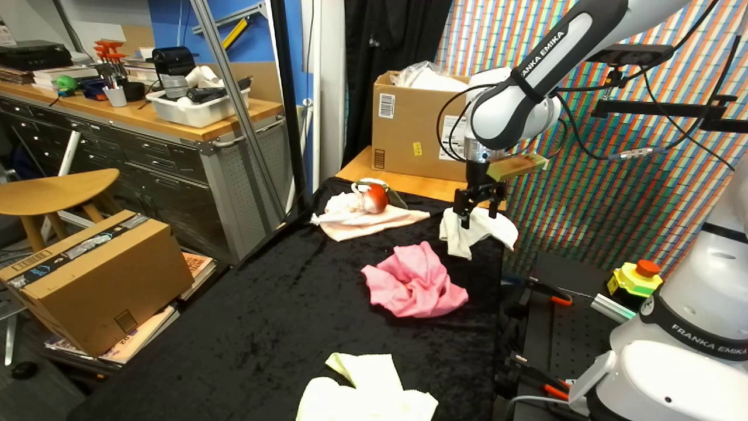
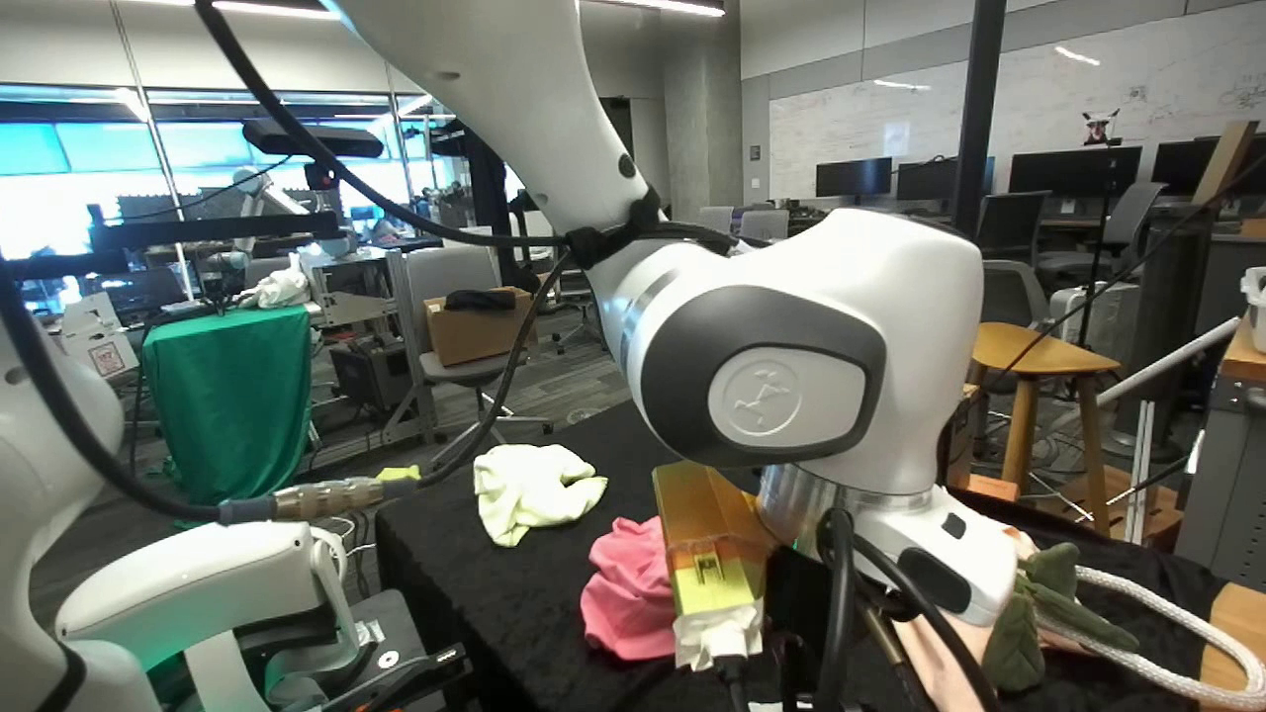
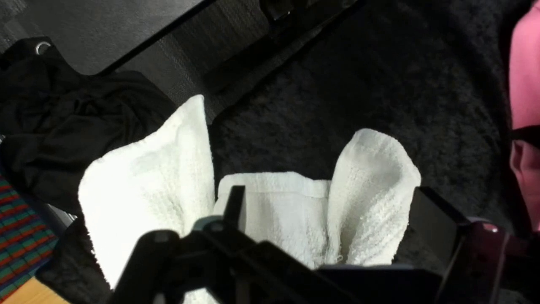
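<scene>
Hangs right at the white terry towel (image 3: 287, 219) with the gripper (image 3: 330, 192) spread to a wide gap. In the wrist view, has one finger over the middle of the towel and the other just beside a curled fold at its edge (cannot tell contact from mere closeness). Directly above the towel, bends down through the white Franka arm (image 1: 549, 64). Shows the towel lying crumpled on a black velvety cover (image 1: 263, 327), bent up into two ear-like lobes. Near the towel but apart from it, has a bunched pink cloth (image 1: 416, 283). Farther from the towel, beyond the pink cloth, has a heaped pale yellow cloth (image 1: 365, 397). To the left of the towel in an exterior view, shows pale peach fabric (image 1: 368, 226) under a red-and-white round object (image 1: 376, 200), with green leaves (image 2: 1014, 638) alongside. Behind the towel there, shows a large cardboard box (image 1: 409, 126). Well apart from the towel, toward the robot base, has a yellow emergency stop (image 1: 634, 282) (red-buttoned).
</scene>
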You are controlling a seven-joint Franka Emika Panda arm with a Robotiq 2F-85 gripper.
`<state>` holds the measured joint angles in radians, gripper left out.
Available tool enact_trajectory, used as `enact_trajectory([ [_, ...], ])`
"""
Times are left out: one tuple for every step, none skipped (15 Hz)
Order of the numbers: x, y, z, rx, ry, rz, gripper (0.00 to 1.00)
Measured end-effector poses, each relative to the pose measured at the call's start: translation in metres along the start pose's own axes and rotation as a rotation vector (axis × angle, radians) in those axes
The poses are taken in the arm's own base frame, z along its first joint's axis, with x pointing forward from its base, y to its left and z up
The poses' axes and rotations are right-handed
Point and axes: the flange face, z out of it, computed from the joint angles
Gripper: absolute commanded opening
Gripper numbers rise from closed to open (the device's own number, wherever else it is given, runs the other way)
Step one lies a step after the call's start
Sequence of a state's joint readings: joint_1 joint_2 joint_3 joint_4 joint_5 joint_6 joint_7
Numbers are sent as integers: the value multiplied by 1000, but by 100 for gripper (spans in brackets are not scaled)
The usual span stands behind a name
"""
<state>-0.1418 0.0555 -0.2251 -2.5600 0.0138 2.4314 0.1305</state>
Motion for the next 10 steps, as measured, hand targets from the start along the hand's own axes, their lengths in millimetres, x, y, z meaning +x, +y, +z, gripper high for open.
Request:
enact_trajectory([
  [0,0,4,7,-11,-21,100],
  [-1,0,7,13,-20,-43,100],
  [-1,-1,11,19,-29,-67,100],
  [-2,-3,15,23,-38,-91,100],
  [-2,-5,19,26,-46,-113,100],
  [-3,-7,22,29,-54,-131,100],
  [-3,-9,25,30,-60,-148,100],
  [-4,-11,28,31,-66,-161,100],
  [-4,-13,30,31,-69,-173,100],
  [-4,-14,31,33,-70,-182,100],
])
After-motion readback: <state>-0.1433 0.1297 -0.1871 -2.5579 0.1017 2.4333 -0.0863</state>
